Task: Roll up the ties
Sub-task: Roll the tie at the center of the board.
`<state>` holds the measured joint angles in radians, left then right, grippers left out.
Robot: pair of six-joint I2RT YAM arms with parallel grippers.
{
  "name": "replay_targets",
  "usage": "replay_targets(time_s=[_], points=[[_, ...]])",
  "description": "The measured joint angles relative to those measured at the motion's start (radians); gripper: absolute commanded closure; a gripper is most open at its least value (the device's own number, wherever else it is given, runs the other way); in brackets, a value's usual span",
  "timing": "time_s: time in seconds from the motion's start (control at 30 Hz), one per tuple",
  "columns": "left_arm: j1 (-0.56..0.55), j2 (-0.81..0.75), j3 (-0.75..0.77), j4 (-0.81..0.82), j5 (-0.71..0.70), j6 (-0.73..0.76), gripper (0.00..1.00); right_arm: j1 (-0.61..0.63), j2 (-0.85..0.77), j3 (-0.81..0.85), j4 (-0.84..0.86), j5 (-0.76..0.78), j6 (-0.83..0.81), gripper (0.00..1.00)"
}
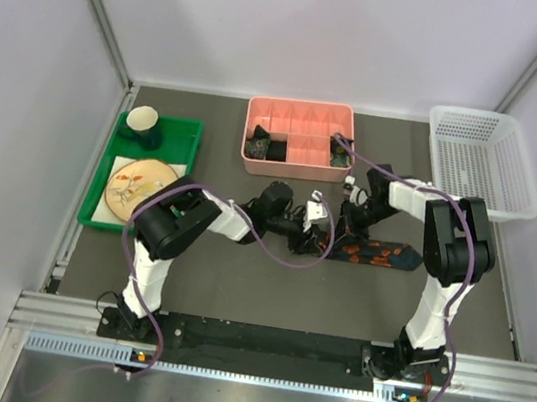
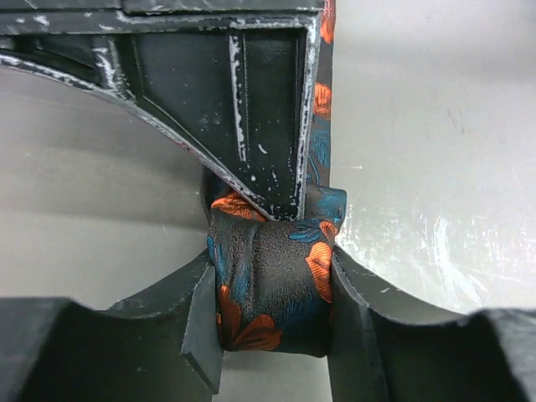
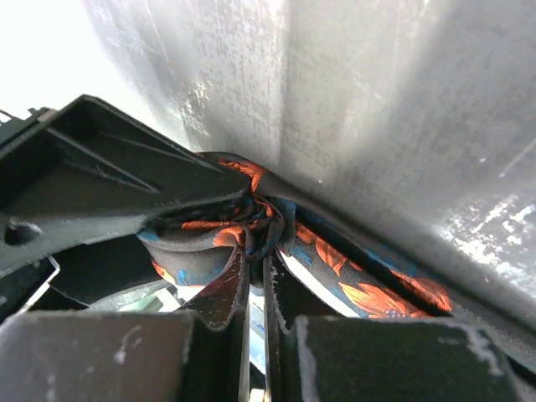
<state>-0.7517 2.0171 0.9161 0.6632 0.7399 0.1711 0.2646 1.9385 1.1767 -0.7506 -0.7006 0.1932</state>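
One black tie with red-orange and blue blotches (image 1: 382, 253) lies flat on the dark table right of centre, its left end wound into a small roll. My left gripper (image 1: 320, 231) is shut on that roll (image 2: 268, 285), one finger on each side. My right gripper (image 1: 346, 223) comes from the far side and is shut on the bunched fabric at the roll's core (image 3: 260, 222). The unrolled strip (image 3: 377, 285) runs off to the right. Each wrist view shows the other gripper's finger close by. Three rolled ties (image 1: 257, 144) (image 1: 340, 151) sit in a pink box.
The pink divided box (image 1: 293, 172) stands at the back centre. A white mesh basket (image 1: 482, 162) is at the back right. A green tray (image 1: 179, 137) at the left holds a cup (image 1: 145, 122) and a plate (image 1: 139, 185). Purple cables loop over both arms.
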Motion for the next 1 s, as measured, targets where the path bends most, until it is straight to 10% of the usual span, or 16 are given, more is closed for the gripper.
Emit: replay_targets(time_s=[0.63, 1.0], points=[[-0.077, -0.057, 0.399, -1.056, -0.322, 0.455, 0.81, -0.063, 0.001, -0.043, 0.076, -0.178, -0.026, 0.51], [-0.087, 0.005, 0.505, -1.173, -0.35, 0.439, 0.72, -0.01, 0.004, -0.065, 0.147, -0.278, 0.044, 0.59]])
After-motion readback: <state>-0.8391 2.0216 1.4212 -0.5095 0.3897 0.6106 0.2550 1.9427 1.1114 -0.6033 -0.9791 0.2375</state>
